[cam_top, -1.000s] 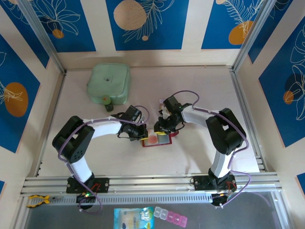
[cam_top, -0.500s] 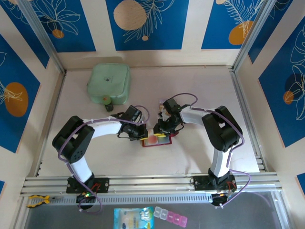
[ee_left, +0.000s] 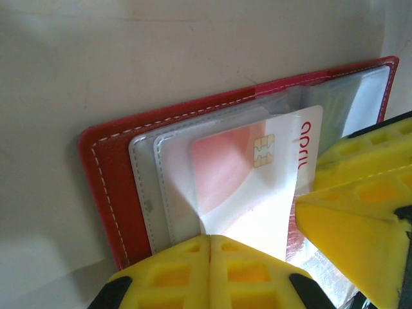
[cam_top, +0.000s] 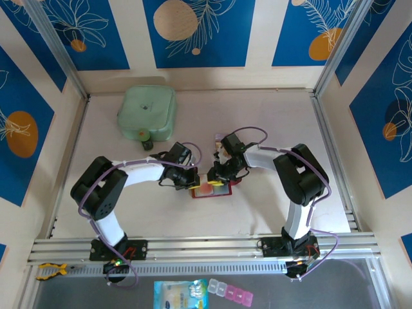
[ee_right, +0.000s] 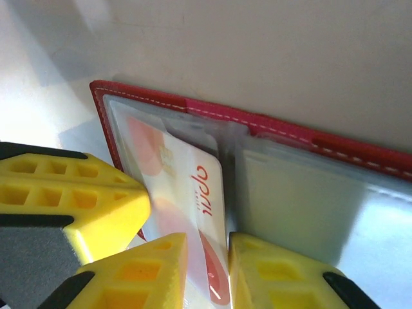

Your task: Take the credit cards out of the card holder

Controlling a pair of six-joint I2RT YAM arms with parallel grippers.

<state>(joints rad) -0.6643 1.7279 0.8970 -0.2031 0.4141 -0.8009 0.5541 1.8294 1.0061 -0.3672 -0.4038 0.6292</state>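
left tool (ee_left: 210,248) is clamped shut, its tips bearing on the clear pocket (ee_left: 174,193), likely to pin the red card holder (ee_left: 103,187) flat on the desk (ee_left: 161,58). right tool (ee_right: 207,264) is closing on the end of the pale credit card (ee_right: 187,180), partly out of its pocket; its red script reads roughly "april".

A mint-green case (cam_top: 147,112) lies at the worktop's (cam_top: 257,212) back left, while a blue packet (cam_top: 181,295) and pill box (cam_top: 230,293) rest beyond its near rail.
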